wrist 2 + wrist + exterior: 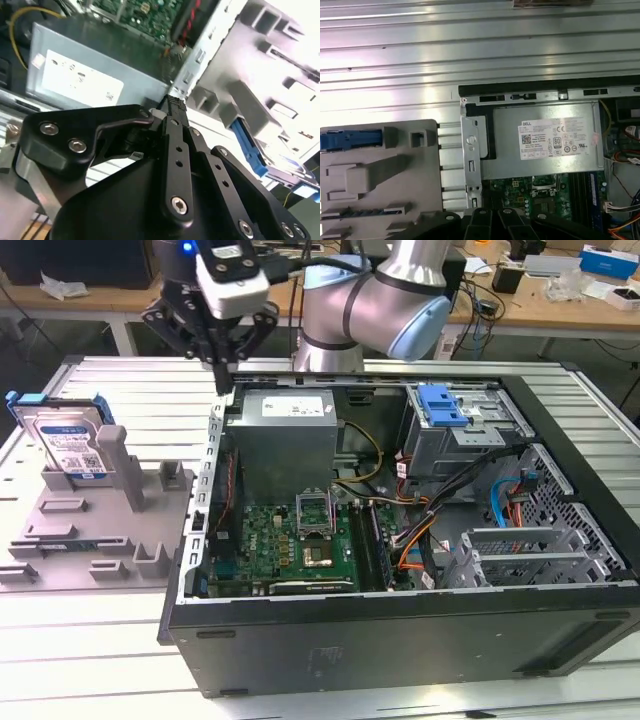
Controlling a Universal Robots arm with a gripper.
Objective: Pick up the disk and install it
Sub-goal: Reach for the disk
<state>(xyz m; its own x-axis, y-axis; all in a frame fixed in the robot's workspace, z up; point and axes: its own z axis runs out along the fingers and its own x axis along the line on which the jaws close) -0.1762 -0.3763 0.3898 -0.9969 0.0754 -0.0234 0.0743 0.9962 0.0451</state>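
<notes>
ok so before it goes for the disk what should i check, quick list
1. Disk ready for pickup: ok. It stands upright in the grey fixture.
2. End effector empty: ok. It holds nothing.
3. End effector open for a grasp: not ok. Its jaws are shut.
4. End effector lined up with the disk: not ok. It hangs above the computer case corner by the power supply, and the disk sits off to the exterior view's left.
5. Case open: ok. The motherboard is exposed.
6. Free slot in the drive cage: cannot tell.
</notes>
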